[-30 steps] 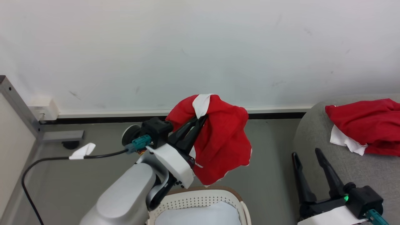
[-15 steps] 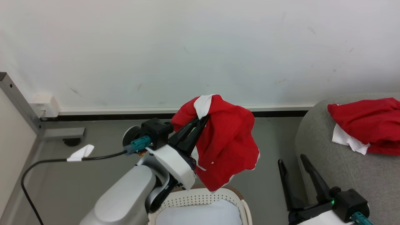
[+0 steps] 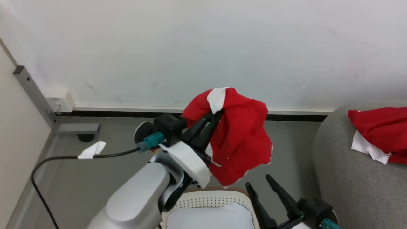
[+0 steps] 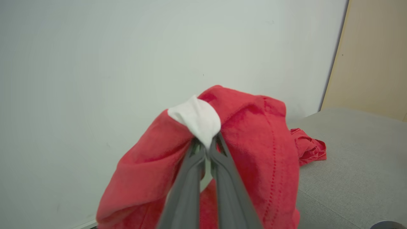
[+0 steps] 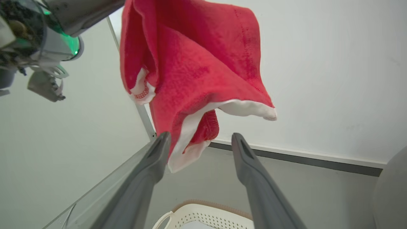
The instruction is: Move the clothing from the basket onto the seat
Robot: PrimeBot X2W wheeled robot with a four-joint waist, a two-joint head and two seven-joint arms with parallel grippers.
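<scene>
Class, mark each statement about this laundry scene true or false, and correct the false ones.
1. The left gripper is shut on a red garment. True.
2. The right gripper grips that garment as well. False: its fingers are spread apart and hold nothing.
3. A second garment lies on the grey seat. True.
4. The red garment rests inside the basket. False: it hangs in the air above the basket.
</scene>
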